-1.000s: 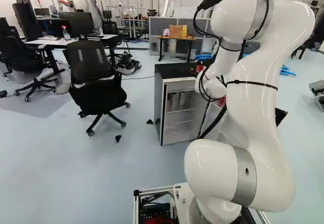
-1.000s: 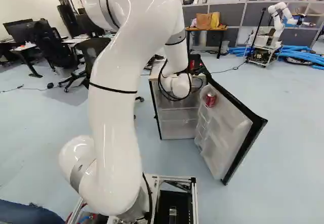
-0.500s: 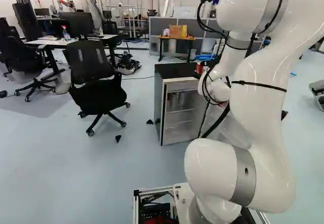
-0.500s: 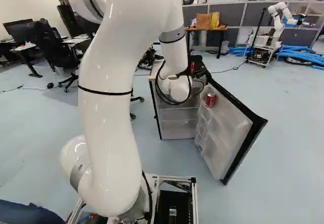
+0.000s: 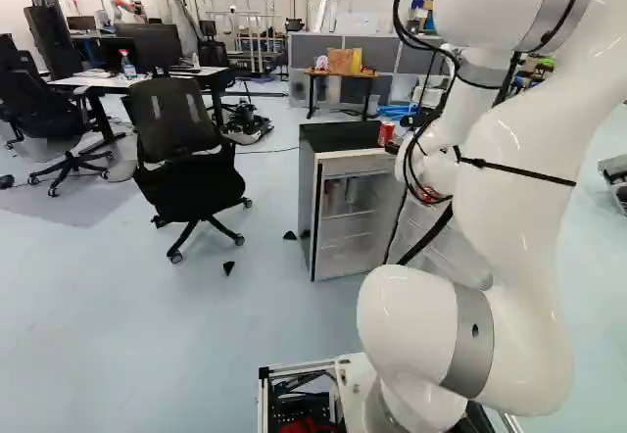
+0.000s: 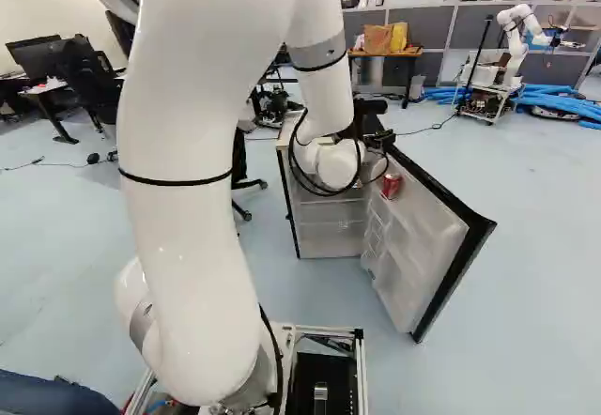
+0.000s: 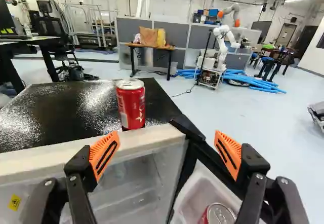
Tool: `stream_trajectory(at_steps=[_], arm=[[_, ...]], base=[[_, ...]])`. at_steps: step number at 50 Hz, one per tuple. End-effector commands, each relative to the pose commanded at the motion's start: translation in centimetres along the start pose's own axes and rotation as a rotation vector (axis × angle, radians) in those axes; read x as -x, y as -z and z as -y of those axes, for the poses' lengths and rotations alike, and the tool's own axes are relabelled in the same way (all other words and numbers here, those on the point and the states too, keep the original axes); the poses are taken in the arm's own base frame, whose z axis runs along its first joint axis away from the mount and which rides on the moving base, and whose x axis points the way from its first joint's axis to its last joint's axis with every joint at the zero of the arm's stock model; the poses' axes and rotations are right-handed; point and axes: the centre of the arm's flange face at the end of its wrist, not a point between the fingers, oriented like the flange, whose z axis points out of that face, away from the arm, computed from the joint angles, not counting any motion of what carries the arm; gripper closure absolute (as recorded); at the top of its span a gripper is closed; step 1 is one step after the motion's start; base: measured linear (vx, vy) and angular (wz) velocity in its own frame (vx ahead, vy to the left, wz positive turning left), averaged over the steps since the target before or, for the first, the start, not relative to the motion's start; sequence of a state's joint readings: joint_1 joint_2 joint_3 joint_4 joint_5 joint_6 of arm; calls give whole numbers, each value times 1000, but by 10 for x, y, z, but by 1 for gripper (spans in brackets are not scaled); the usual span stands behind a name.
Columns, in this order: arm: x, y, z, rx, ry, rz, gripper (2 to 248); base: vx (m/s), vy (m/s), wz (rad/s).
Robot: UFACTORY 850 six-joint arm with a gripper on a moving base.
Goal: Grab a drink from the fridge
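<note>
In the right base view my gripper (image 6: 379, 140) shows only as dark parts by the upper front of the open fridge. In the wrist view the gripper (image 7: 167, 150) is open, its orange pads wide apart with nothing held. Ahead of the gap, a red can (image 7: 131, 104) stands upright on the black fridge top (image 7: 61, 107), near its front edge; the left base view shows this can (image 5: 386, 134) too. Another red can (image 6: 391, 186) sits in the open door's upper shelf; seen from the wrist, this can (image 7: 218, 215) is low beside one finger.
The fridge door (image 6: 418, 255) stands swung out to the right. An office chair (image 5: 186, 159) is left of the fridge. Farther back are a small table with bags (image 7: 152, 46), another robot (image 7: 220, 44) on a cart and blue tubes (image 7: 250, 79).
My arm's upper links have shifted, and its wrist has moved slightly rightward in the left base view, uncovering more of the can on top. The fridge and base have not moved.
</note>
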State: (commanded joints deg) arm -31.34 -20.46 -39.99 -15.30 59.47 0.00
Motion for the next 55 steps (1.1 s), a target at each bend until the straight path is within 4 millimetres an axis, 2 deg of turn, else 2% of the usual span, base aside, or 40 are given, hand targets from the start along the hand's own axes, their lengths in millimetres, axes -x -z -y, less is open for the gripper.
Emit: stream_trajectory(at_steps=[29, 55], arm=[[-2, 17, -46, 95, -13, 199, 3], [-10, 20, -88, 175, -38, 349, 3]], base=[[0, 0, 0], [0, 0, 0]])
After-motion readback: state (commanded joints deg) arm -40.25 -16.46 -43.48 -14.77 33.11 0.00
